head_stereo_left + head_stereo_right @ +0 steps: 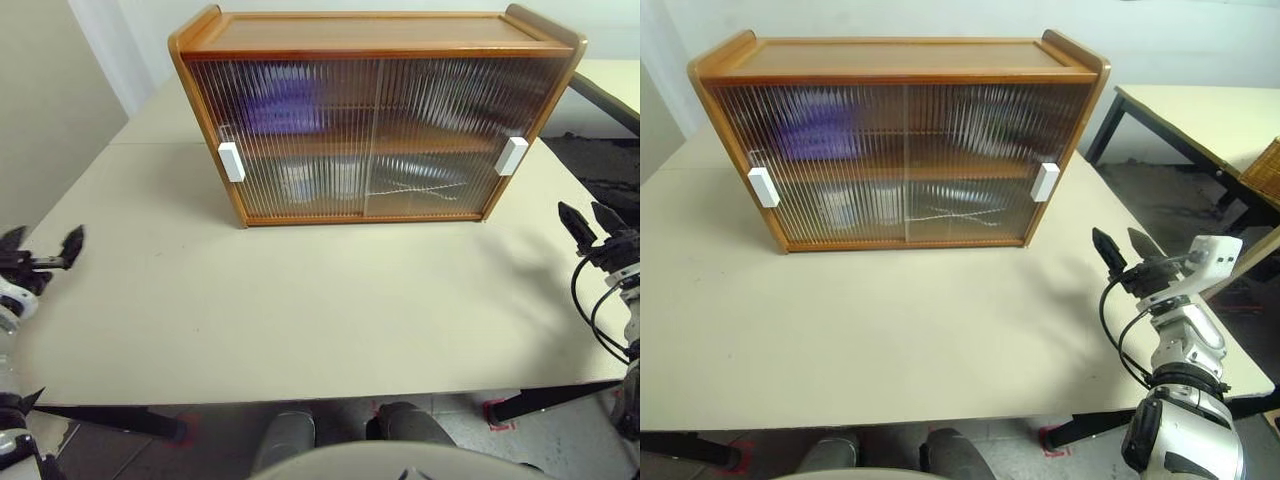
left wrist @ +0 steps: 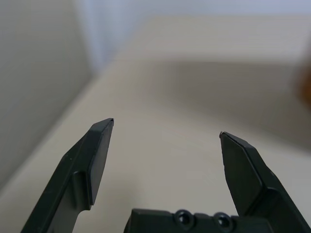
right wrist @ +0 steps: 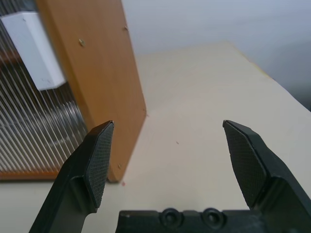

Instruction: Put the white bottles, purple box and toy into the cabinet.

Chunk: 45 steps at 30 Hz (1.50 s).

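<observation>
The wooden cabinet (image 1: 375, 115) stands at the back of the beige table (image 1: 320, 310) with both ribbed sliding doors shut and the white handles (image 1: 231, 161) at its outer ends. Behind the left door the purple box (image 1: 285, 105) is a purple blur on the upper shelf. Below it a pale blur with blue marks looks like the white bottles (image 1: 298, 182). The toy is hidden; I cannot make it out behind the doors. My left gripper (image 1: 45, 242) hangs open and empty at the table's left edge. My right gripper (image 1: 1125, 245) is open and empty beside the cabinet's right end (image 3: 102, 73).
A second table (image 1: 1200, 110) with dark legs stands to the right, with a wicker basket (image 1: 1265, 170) beside it. A wall runs close along the left side (image 2: 34, 73). The tabletop in front of the cabinet is bare.
</observation>
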Each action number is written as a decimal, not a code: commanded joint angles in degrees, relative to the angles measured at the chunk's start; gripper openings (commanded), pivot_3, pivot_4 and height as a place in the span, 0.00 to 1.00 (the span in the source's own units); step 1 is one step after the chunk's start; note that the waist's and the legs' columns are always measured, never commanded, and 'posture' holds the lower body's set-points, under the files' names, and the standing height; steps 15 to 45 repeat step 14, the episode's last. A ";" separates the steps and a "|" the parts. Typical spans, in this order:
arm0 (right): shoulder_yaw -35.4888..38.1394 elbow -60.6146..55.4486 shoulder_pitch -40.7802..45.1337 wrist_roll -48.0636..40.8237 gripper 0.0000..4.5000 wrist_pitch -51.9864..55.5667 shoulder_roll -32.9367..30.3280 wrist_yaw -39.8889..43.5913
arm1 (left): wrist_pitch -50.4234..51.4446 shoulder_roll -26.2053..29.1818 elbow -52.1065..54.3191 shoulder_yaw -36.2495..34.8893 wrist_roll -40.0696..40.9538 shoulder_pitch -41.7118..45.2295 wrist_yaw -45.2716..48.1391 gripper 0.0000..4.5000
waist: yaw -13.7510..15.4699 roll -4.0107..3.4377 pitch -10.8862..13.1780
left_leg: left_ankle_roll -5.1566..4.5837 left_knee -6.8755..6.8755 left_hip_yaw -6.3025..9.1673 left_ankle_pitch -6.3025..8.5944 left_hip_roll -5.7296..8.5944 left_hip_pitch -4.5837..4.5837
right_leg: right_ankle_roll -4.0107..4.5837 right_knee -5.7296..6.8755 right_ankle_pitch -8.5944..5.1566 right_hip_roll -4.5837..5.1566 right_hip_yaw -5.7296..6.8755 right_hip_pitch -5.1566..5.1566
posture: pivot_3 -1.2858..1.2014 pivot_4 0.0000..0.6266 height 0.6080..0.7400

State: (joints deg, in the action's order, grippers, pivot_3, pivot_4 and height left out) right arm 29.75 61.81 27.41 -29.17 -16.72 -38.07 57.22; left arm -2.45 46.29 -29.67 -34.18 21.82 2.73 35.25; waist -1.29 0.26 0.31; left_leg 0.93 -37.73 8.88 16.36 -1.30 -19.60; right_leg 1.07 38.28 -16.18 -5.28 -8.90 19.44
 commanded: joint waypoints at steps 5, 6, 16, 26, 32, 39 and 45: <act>-0.58 1.54 1.65 2.33 1.00 -1.88 1.48 -2.49 | 3.20 0.16 7.72 0.94 0.06 -4.51 2.15 1.00 | 0.30 0.03 0.02 | 0.00 0.04 0.04 0.00 -0.12 0.13 | 0.06 0.00 -0.05 0.00 0.00 -0.11 | 0.53 0.00 1.00; -0.57 1.39 1.24 2.45 1.00 -2.18 1.65 -2.57 | 3.61 0.10 8.38 0.72 0.12 -5.13 2.18 1.00 | 0.31 0.03 0.02 | 0.00 0.04 0.03 0.00 -0.11 0.17 | 0.15 -0.01 -0.11 0.00 0.00 -0.15 | 0.53 0.00 1.00; 0.89 1.13 -0.49 2.17 1.00 -3.87 1.69 -3.30 | 6.93 1.36 10.40 -0.14 0.50 -4.02 1.51 1.00 | 0.61 0.04 0.04 | 0.00 0.04 0.07 0.00 -0.14 0.33 | 0.29 0.00 -0.22 0.02 -0.03 -0.30 | 0.52 0.00 1.00; 0.89 1.13 -0.49 2.17 1.00 -3.87 1.69 -3.30 | 6.93 1.36 10.40 -0.14 0.50 -4.02 1.51 1.00 | 0.61 0.04 0.04 | 0.00 0.04 0.07 0.00 -0.14 0.33 | 0.29 0.00 -0.22 0.02 -0.03 -0.30 | 0.52 0.00 1.00; 0.89 1.13 -0.49 2.17 1.00 -3.87 1.69 -3.30 | 6.93 1.36 10.40 -0.14 0.50 -4.02 1.51 1.00 | 0.61 0.04 0.04 | 0.00 0.04 0.07 0.00 -0.14 0.33 | 0.29 0.00 -0.22 0.02 -0.03 -0.30 | 0.52 0.00 1.00; 0.89 1.13 -0.49 2.17 1.00 -3.87 1.69 -3.30 | 6.93 1.36 10.40 -0.14 0.50 -4.02 1.51 1.00 | 0.61 0.04 0.04 | 0.00 0.04 0.07 0.00 -0.14 0.33 | 0.29 0.00 -0.22 0.02 -0.03 -0.30 | 0.52 0.00 1.00; 0.89 1.13 -0.49 2.17 1.00 -3.87 1.69 -3.30 | 6.93 1.36 10.40 -0.14 0.50 -4.02 1.51 1.00 | 0.61 0.04 0.04 | 0.00 0.04 0.07 0.00 -0.14 0.33 | 0.29 0.00 -0.22 0.02 -0.03 -0.30 | 0.52 0.00 1.00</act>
